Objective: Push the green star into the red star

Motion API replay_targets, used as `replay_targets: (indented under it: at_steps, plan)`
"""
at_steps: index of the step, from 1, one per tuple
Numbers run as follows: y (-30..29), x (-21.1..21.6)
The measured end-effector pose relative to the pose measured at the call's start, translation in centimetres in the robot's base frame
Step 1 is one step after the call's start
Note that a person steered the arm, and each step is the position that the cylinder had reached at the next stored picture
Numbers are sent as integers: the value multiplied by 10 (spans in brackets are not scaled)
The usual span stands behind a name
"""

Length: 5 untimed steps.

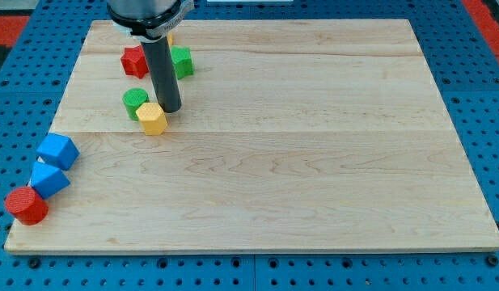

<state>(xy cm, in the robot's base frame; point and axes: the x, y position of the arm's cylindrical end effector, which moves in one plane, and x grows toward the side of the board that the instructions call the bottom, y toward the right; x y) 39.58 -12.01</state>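
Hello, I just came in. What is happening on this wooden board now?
A robot arm pushes blocks with a dark rod. My tip stands just beside the yellow block, right of a green block. The red star and green star lie either side of the rod, apart. Two blue blocks and a red cylinder sit bottom left.

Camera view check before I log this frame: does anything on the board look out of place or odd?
Only slightly: the red cylinder and the lower blue block overhang the board's left edge at the view's bottom left. Otherwise nothing is damaged. My tip sits beside the yellow block, in front of the green star and red star.
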Motion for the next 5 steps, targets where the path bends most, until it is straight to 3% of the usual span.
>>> replay_targets:
  at_steps: [1, 3, 5]
  plan:
    - [8, 20]
    - [52, -30]
    - [58, -93]
